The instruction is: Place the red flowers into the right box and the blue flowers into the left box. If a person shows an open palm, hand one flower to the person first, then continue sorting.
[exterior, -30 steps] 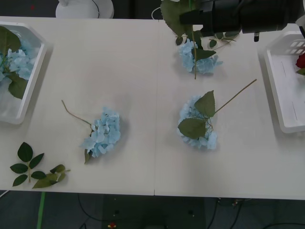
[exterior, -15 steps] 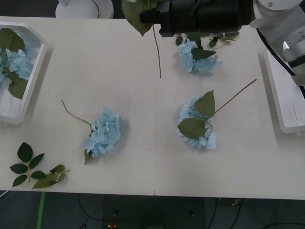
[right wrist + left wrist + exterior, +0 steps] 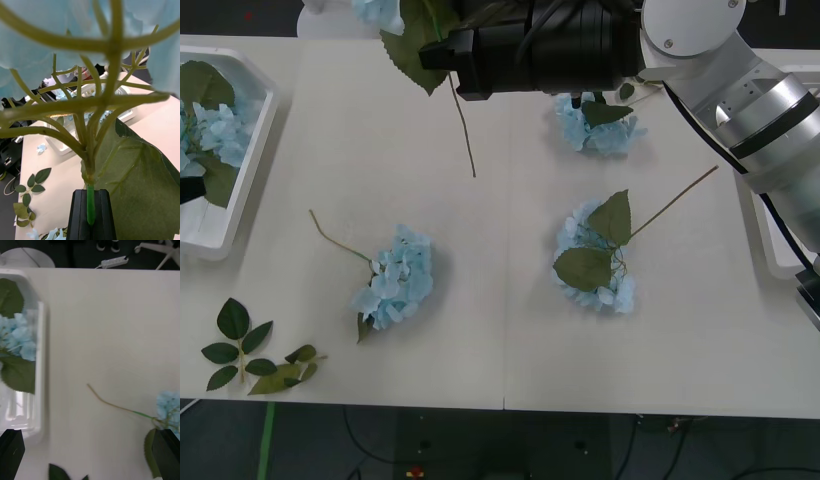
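Note:
My right gripper (image 3: 442,55) (image 3: 90,215) is shut on the green stem of a blue flower (image 3: 380,10) (image 3: 75,33), held in the air over the table's far side, left of centre. Its big leaf (image 3: 412,50) and long stem hang below the arm. The left box (image 3: 242,190) (image 3: 39,352) at the far left holds blue flowers (image 3: 220,130) (image 3: 18,341). Three more blue flowers lie on the table (image 3: 395,280) (image 3: 595,250) (image 3: 598,125). My left gripper (image 3: 90,465) hovers open by the left box. The right box (image 3: 778,262) is mostly covered by my arm; the red flowers are hidden.
Bloomless leaf sprigs (image 3: 255,355) lie at the near left corner of the table. My right arm (image 3: 740,110) spans the far side of the table from the right. A power strip (image 3: 114,262) lies on the floor beyond the table.
My right arm has swung leftward along the far side of the table, carrying the blue flower from above the far middle toward the left box. The flowers on the table have not moved.

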### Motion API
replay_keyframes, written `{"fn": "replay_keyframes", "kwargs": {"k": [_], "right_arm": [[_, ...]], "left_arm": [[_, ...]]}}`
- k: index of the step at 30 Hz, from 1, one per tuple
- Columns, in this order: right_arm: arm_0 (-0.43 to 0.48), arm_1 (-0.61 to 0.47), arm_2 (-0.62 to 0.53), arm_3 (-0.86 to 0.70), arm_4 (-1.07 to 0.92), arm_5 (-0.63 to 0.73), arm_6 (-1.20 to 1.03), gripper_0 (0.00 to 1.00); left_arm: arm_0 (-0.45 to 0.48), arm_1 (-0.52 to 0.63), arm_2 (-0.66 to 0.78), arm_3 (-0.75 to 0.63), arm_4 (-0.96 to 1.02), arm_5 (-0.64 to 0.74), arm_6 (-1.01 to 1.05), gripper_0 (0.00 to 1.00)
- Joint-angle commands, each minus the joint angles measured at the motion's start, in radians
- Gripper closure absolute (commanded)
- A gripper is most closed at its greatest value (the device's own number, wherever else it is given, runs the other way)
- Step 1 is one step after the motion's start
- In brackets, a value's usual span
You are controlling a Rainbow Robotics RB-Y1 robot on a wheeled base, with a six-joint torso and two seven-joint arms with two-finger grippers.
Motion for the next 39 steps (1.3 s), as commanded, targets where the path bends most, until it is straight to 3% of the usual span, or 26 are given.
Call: {"fn": "replay_keyframes", "kwargs": {"k": [1, 6, 21, 39], "right_arm": [[-0.057, 0.022, 0.0, -0.023, 0.004, -0.014, -0.027, 1.0], [-0.057, 0.019, 0.0, -0.023, 0.004, -0.014, -0.03, 1.0], [-0.057, 0.017, 0.002, -0.018, 0.027, -0.009, -0.035, 1.0], [-0.057, 0.016, 0.007, -0.018, 0.035, -0.003, -0.05, 1.0]], "left_arm": [[0.049, -0.127, -0.157, -0.103, -0.073, -0.168, 0.094, 0.0], [0.016, -0.208, -0.299, -0.119, -0.104, -0.276, 0.105, 0.0], [-0.215, -0.317, -0.528, -0.115, -0.136, -0.291, 0.13, 0.0], [-0.491, -0.52, -0.761, 0.105, -0.422, -0.313, 0.134, 0.0]]}}
